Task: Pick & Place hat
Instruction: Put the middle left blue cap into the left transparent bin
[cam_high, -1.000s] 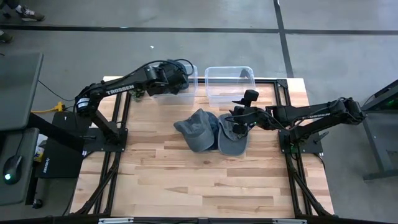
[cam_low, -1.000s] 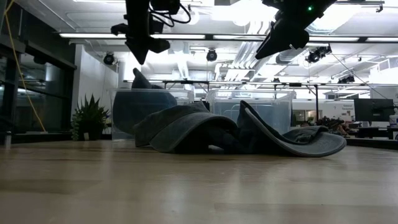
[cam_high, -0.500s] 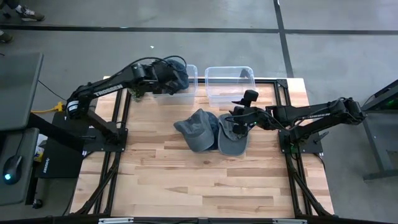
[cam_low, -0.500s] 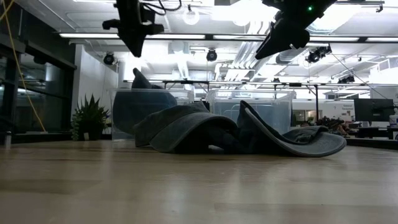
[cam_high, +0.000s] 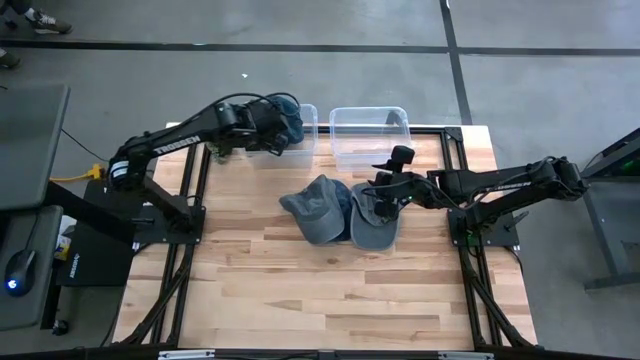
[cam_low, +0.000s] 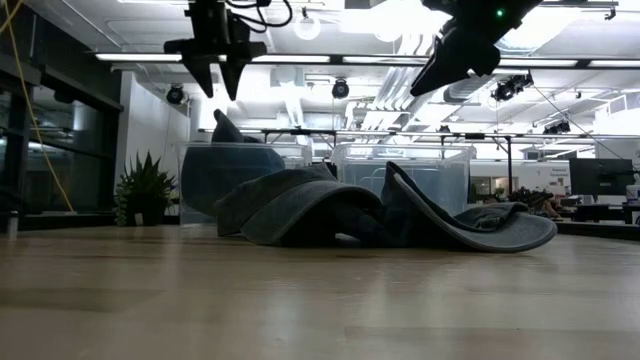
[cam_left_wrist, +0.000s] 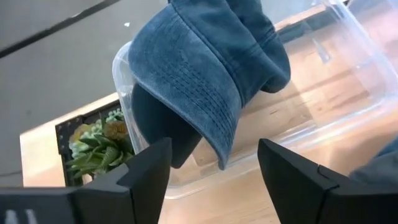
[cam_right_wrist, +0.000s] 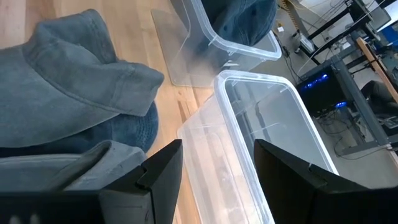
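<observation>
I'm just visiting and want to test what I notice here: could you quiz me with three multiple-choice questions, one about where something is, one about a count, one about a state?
1. Where is the blue hat below the left gripper?
A. in the left clear bin
B. on the floor
C. on the right arm

2. How many clear bins stand on the table?
A. one
B. two
C. four

3. How do the left gripper's fingers stand?
A. shut on a hat
B. open
C. shut, empty

Answers: 1 A, the left wrist view shows it draped in that bin. 2 B, the right bin stands beside the left. 3 B, a gap shows between the fingers.
</observation>
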